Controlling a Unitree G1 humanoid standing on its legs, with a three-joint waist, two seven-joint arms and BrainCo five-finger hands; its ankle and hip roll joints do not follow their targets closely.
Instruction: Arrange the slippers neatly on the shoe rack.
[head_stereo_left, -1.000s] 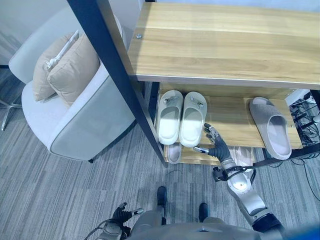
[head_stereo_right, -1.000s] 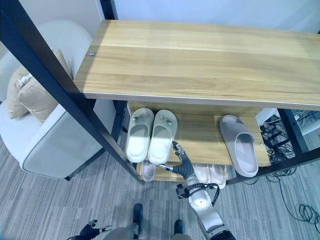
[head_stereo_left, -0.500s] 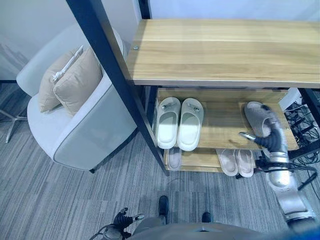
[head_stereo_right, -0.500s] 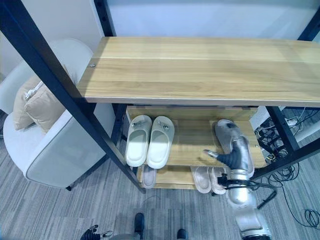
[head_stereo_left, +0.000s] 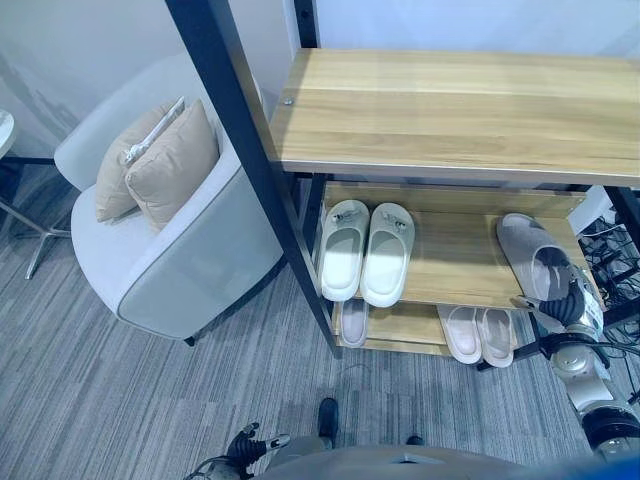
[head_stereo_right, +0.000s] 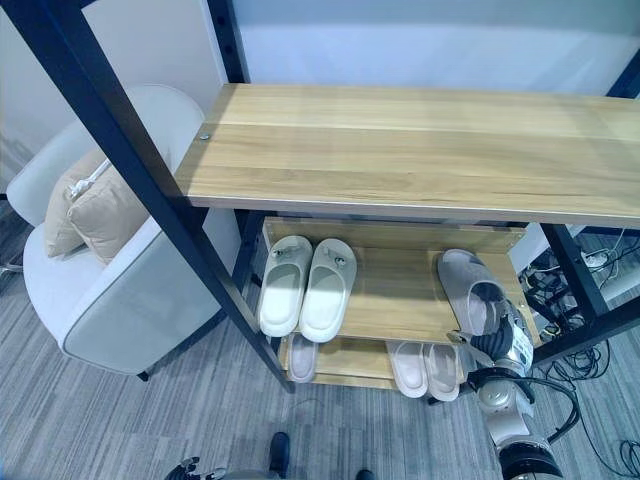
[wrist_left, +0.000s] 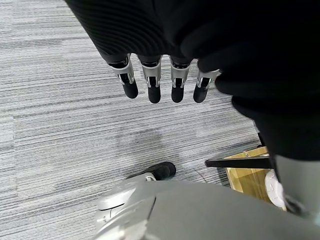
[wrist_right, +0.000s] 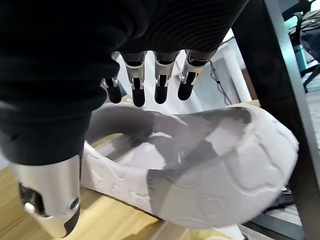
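The left hand (head_stereo_left: 243, 444) hung low at the robot's left side over the grey carpet (head_stereo_left: 120, 390), well away from the rack; in its wrist view the fingers (wrist_left: 151, 90) pointed straight down, relaxed and holding nothing. The right hand (head_stereo_right: 497, 345) was at the front right corner of the shoe rack (head_stereo_left: 455, 110), over the heel end of a single grey slipper (head_stereo_left: 528, 255) on the middle shelf (head_stereo_left: 455, 255). In the right wrist view its fingers (wrist_right: 160, 86) reached out fairly straight above the slipper's hollow, with the slipper's thick rim just under the wrist; they did not curl round it, and whether they touched it cannot be told.

On the left part of that same shelf a pair of white slippers (head_stereo_left: 365, 250) lay side by side, toes toward the back. The grey slipper lay well apart from them at the right end, angled a little. On the bottom shelf (head_stereo_left: 405, 325) a pinkish pair (head_stereo_left: 478, 333) lay together under the right half, and another pale slipper (head_stereo_left: 351, 322) showed under the white pair. The wide wooden top shelf (head_stereo_right: 420, 150) covered the rest. Beyond the rack's black post (head_stereo_left: 255, 160) on the left stood a pale armchair (head_stereo_left: 185, 265) with two beige cushions (head_stereo_left: 155, 160).
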